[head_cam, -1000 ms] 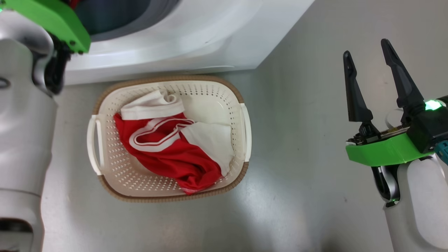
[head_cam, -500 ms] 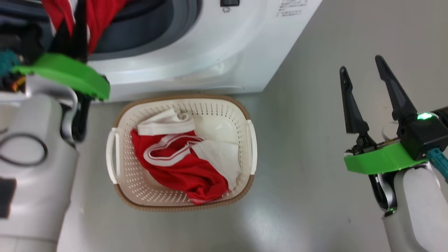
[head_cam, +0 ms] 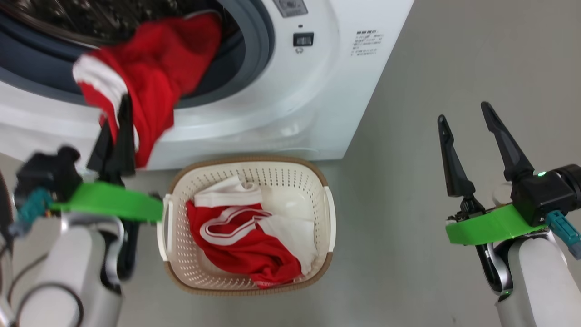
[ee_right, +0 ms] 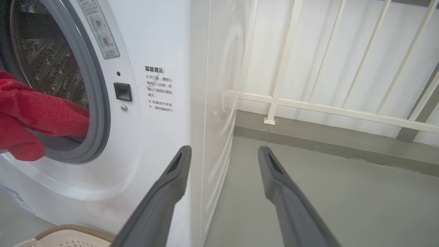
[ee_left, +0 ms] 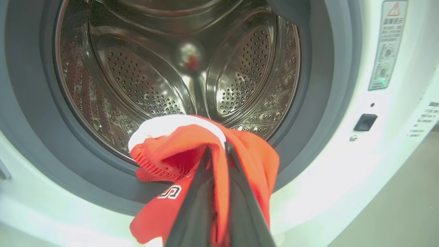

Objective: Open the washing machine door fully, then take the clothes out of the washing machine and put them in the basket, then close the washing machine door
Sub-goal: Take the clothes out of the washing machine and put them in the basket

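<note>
A grey floor (head_cam: pixel 408 136) runs in front of the white washing machine (head_cam: pixel 317 81), with a white railing (ee_right: pixel 284 61) beyond its side. The left gripper (head_cam: pixel 119 111) has its fingers pinched tight on a red garment (head_cam: pixel 154 72) with white trim. The garment drapes out of the steel drum (ee_left: pixel 144 79) over the grey rubber ring (ee_left: pixel 319 103), just up and left of the basket (head_cam: pixel 247 164). Another red-and-white garment (head_cam: pixel 245 245) lies in the basket. The right gripper (head_cam: pixel 463 111) hangs well apart, its fingers spread wide and empty. The cloth looks light and limp, and it is likely to snag on the ring. Holding a bunched fold, as now, seems safer than a loose edge.
</note>
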